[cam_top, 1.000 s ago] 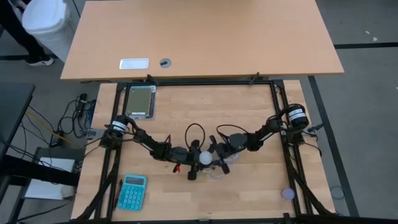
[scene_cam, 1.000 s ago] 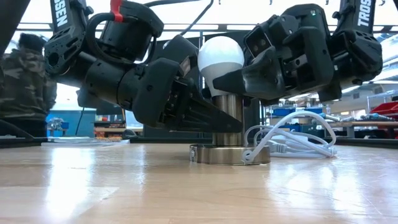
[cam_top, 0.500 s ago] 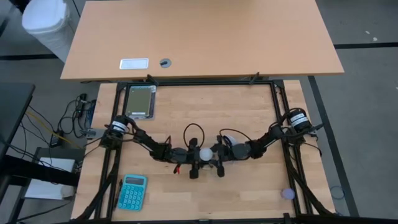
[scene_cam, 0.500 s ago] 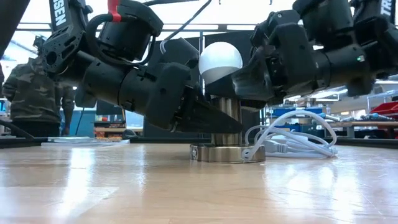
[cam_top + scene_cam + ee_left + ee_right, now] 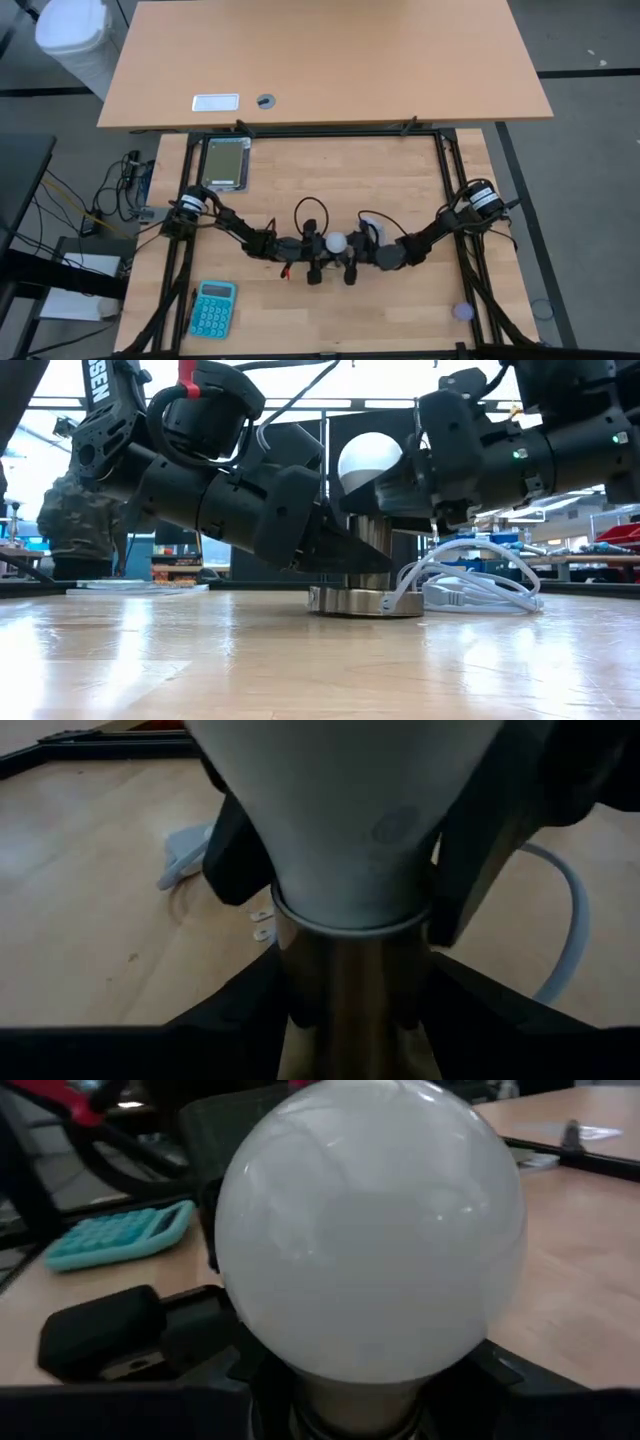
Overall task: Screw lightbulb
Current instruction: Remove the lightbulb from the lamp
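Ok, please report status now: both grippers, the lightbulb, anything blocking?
Left gripper shut on socket post. Right gripper shut on lightbulb, seated atop post. White cord beside base; nothing blocking.

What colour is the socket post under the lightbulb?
Shiny metallic silver post, clearest in the left wrist view, beneath the white lightbulb.

High view: overhead, facing straight down, far; takes in the whole table (image 5: 400,180) and both arms.
Low view: tabletop height, level, near; faces the room behind.
Left wrist view: very close, facing the lightbulb (image 5: 345,815) neck and metal socket (image 5: 350,990).
Right wrist view: very close on the globe.
Shared by all 4: the lightbulb.
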